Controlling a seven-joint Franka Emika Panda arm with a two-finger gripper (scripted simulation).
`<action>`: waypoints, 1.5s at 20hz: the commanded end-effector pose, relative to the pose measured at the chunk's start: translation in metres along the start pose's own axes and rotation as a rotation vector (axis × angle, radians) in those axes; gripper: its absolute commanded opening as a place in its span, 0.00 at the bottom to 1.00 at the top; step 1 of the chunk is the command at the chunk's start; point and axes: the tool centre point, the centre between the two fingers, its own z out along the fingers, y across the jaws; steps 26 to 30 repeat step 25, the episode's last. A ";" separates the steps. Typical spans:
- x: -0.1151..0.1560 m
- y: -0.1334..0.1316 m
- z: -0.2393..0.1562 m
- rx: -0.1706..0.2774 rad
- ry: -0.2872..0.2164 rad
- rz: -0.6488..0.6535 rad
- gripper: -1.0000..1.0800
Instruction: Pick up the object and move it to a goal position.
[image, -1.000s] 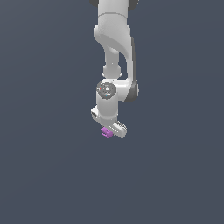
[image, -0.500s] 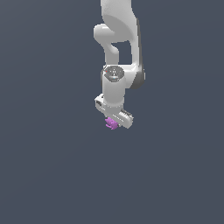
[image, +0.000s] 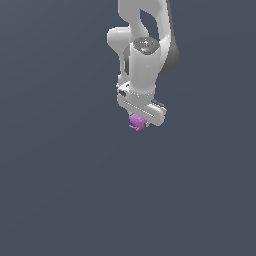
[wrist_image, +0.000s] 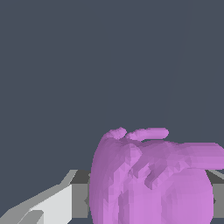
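Observation:
The object is a small purple-magenta lump with short protrusions, hanging just under the white hand of the arm in the exterior view. My gripper is shut on the object, with the fingertips showing on both sides. In the wrist view the object fills much of the picture, with white and grey fingers showing beside it. Object and gripper hang above the plain grey ground.
The white arm comes down from the upper edge of the exterior view. Flat dark grey ground is all else that shows.
The arm has carried the object upward and slightly toward the exterior view's right over the last second. The grip on the object has stayed the same.

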 end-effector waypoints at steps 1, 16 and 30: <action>-0.015 -0.002 -0.024 -0.001 0.001 0.000 0.00; -0.083 -0.018 -0.145 -0.002 0.002 0.000 0.00; -0.094 -0.022 -0.166 0.000 0.000 0.000 0.00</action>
